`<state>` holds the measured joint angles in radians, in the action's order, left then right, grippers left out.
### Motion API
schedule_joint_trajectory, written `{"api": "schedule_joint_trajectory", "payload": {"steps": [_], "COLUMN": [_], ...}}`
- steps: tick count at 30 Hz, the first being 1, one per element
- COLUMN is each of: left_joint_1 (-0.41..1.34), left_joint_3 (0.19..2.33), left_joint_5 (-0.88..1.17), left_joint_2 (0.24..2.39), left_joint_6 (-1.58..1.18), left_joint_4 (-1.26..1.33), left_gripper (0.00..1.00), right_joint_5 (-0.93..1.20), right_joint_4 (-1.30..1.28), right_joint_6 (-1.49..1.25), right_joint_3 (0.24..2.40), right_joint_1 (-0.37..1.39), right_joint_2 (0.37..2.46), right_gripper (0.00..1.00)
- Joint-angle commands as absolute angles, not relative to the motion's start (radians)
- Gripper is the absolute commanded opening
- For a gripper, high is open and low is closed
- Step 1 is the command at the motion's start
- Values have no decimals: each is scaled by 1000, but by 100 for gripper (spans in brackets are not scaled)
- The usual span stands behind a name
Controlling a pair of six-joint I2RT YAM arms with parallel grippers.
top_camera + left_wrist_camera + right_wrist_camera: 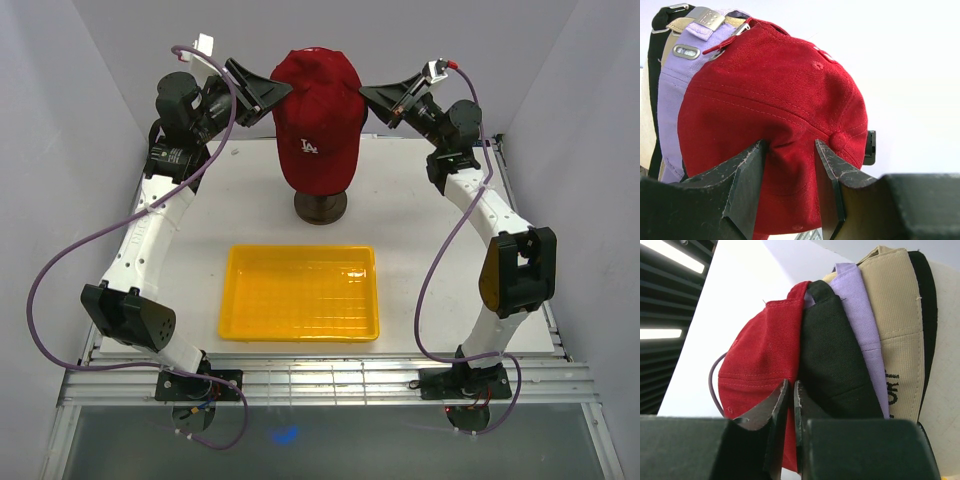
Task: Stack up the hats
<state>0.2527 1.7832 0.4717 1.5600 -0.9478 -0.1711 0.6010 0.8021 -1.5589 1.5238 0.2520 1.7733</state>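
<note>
Jaws flanking red cap (318, 110), left part open (crown)

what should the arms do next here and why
Probably open the left gripper and back off: the red hat already sits over the lavender hat, tan hat and black hat, while its fingers stand either side of a fold of the crown.

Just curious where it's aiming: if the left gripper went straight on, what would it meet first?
The red LA cap. The left gripper has its fingers either side of a fold in the crown, so it would press straight into that.
</note>
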Motion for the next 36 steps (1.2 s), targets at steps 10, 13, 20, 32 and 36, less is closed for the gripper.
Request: {"api": "schedule_joint_trajectory", "payload": {"steps": [10,13,20,32,36], "left_joint_1": [261,259,259,259,259], "left_joint_3": [1787,1786,1778,1752,1759], "left_joint_5": [477,474,471,468,465], "left_joint_2": [1542,1537,1532,1519,1516], "left_joint_6": [-934,-930,-927,-925,-922], "left_joint_4": [-160,-164,-164,-156,-158], "left_gripper": [54,54,54,54,54], "right_joint_5": [540,525,502,485,485], "right_joint_4": [710,643,545,425,414], "right_joint_6": [-1462,-1418,-1365,-1302,-1295], "right_joint_3": [1496,1499,1488,1497,1496], "right_joint_1": [256,256,255,252,249], "right_joint_2": [1710,1700,1687,1681,1681], "right_gripper": [8,8,8,8,8]}}
